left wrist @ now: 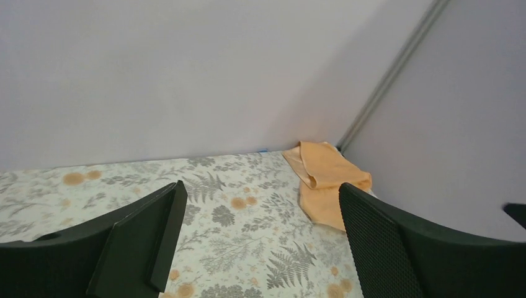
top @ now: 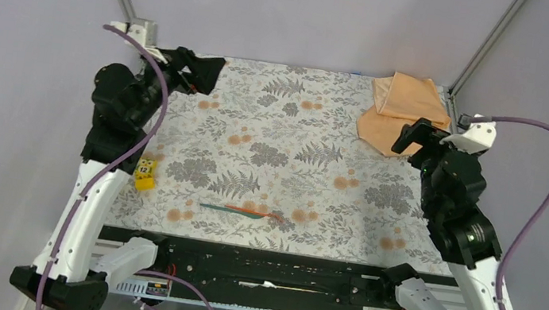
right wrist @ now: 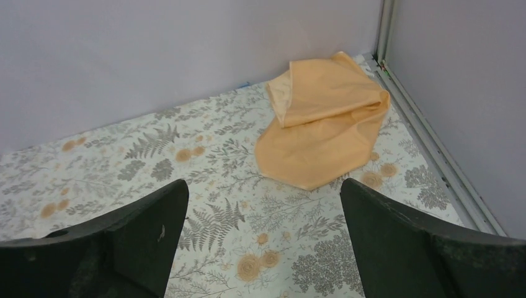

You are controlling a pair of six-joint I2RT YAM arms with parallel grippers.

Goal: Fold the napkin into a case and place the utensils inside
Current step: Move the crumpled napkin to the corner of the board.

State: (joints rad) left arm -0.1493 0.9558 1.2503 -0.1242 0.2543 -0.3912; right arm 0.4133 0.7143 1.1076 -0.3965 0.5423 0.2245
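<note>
The peach-orange napkin (top: pixel 402 108) lies crumpled and loosely folded over itself at the table's far right corner. It also shows in the left wrist view (left wrist: pixel 322 180) and the right wrist view (right wrist: pixel 322 130). The utensils lie side by side near the front middle, one teal-green (top: pixel 220 208) and one orange-red (top: pixel 263 214). No folded case shows. My right gripper (top: pixel 428 135) hangs open and empty just in front of the napkin, which lies ahead of its jaws (right wrist: pixel 263 185). My left gripper (top: pixel 204 72) is open and empty at the far left, facing across the table (left wrist: pixel 260 189).
A grey floral-print tablecloth (top: pixel 295 158) covers the table. A small yellow block (top: pixel 145 173) sits near the left edge. Grey walls and metal corner posts (top: pixel 482 46) close in the back and sides.
</note>
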